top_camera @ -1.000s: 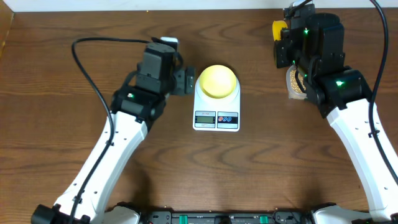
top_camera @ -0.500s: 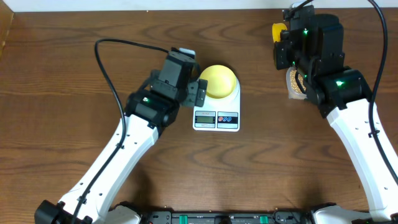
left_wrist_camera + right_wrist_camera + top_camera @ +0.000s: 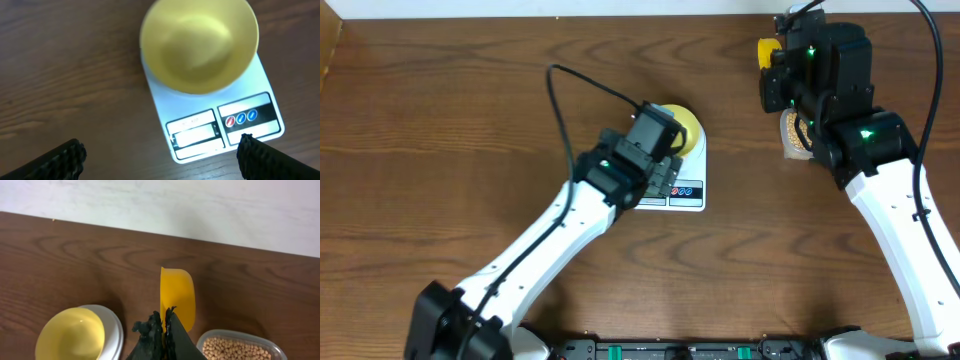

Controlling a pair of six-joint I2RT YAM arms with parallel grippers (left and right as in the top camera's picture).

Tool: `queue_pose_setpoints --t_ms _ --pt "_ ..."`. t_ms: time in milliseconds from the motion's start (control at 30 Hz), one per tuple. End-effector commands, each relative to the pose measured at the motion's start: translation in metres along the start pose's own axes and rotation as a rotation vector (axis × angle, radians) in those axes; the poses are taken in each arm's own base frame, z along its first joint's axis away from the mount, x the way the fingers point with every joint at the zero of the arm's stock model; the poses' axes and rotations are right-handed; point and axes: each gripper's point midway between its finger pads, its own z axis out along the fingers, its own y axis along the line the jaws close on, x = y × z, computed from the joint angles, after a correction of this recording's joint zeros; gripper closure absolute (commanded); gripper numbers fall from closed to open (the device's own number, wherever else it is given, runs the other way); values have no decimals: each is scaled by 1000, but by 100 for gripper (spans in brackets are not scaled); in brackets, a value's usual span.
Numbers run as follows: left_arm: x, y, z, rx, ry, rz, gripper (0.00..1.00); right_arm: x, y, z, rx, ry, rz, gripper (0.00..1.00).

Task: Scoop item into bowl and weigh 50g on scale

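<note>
Right below the left claw [image 3: 162, 157], spread wide and gripping nothing: the front of the scale [image 3: 159, 102], with its screen [image 3: 195, 136] between the 2 fingertips and its small buttons [image 3: 241, 118] close to 1 of them. Just ahead of that claw, on the round top: the bowl [image 3: 200, 45], empty. Looks like time to wake the scale or set it to 0. Come down slowly and tap 1 button with 1 fingertip only. Press softly, straight down, so as not to slide the scale on the desk [image 3: 60, 75]. Keep clear of the bowl. Over by the right claw [image 3: 165, 325], squeezed on the yellow scoop [image 3: 176, 297]: the beans [image 3: 235, 350], low and to its right in a clear tub [image 3: 240, 332], not yet scooped.
</note>
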Motion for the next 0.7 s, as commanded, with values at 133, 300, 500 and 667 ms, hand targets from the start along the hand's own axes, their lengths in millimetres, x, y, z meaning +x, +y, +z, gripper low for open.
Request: queue_pose_setpoints --t_ms 133,300,500,667 --pt "19 -11 18 -27 70 75 2 0 -4 -2 3 14 -2 99" --pt "27 -15 31 -30 111 116 2 4 -4 0 3 28 -3 99" --pt "29 -15 34 -31 119 136 2 6 -4 0 3 35 -3 99" --pt "30 -14 34 -33 123 135 2 7 -3 -1 1 40 -2 99"
